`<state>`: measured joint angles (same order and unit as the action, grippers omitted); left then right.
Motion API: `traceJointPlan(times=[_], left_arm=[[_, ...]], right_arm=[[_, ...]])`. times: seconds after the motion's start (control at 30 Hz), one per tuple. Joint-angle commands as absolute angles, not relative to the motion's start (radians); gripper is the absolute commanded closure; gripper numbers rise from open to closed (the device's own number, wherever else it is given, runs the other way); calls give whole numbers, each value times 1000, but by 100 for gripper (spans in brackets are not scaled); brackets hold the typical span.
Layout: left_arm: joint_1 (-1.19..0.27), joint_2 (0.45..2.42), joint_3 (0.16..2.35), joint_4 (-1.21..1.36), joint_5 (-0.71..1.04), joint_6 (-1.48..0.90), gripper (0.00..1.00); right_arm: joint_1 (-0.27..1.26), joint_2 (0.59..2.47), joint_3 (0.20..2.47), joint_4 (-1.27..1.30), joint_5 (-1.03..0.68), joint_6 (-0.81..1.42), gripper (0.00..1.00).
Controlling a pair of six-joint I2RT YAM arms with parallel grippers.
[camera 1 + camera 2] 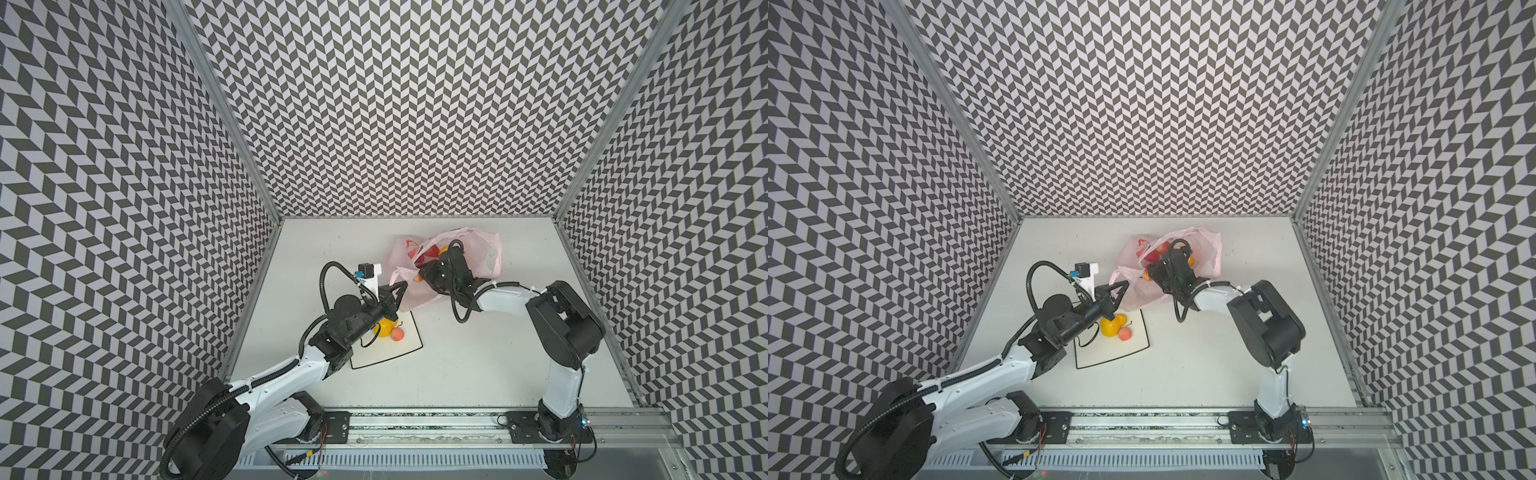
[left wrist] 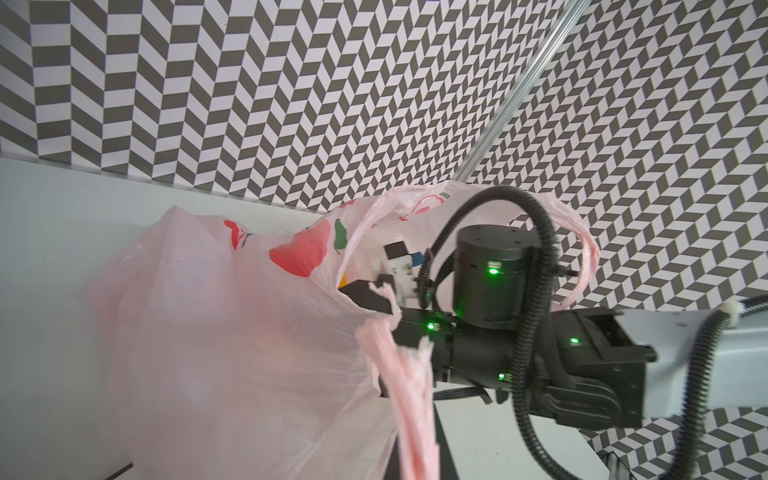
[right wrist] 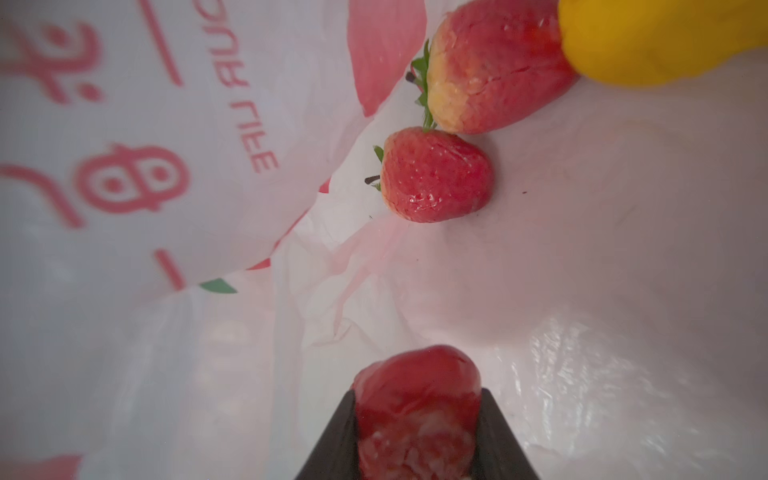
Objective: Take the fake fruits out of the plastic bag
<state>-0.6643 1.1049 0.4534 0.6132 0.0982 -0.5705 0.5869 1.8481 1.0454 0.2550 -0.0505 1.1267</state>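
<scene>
Right wrist view: the right end effector [image 3: 417, 395] is pinching a glossy red fruit [image 3: 415, 370], probably the apple, deep inside the plastic bag [image 3: 623, 249]. The left end effector [image 1: 401, 289] is clamping the bag's rim. The slick fruit is risking a slip, or the film a snag, on withdrawal.

I see the pink bag [image 2: 216, 332] standing open on the table [image 2: 50, 249]. The right arm [image 2: 490, 291] reaches into the bag's mouth. A yellow fruit [image 2: 343, 281] just shows inside its rim, and its twisted handle [image 2: 409, 407] hangs taut below.
</scene>
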Motion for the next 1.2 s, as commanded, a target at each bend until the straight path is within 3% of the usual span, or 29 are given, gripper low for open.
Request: traceJointPlan(times=[0.0,0.57,0.73,0.9,1.17], left_arm=[[-645,1124,497,654,96,-570,100],[-531,1234,567,658,177,-569,100],[-501,1263,594,660,209,-565,100],[-462,1270,609,656,262,-547,100],[-420,1252,628,599,309,-510,100]], right_arm=[[569,1722,981,298,-89,997,87],[614,1251,848,88,-356,366,87],[863,1199,834,-15,-197,44,87],[1129,1279,816,-20,37,-230,87],[1218,1556,959,-36,214,-366,87]])
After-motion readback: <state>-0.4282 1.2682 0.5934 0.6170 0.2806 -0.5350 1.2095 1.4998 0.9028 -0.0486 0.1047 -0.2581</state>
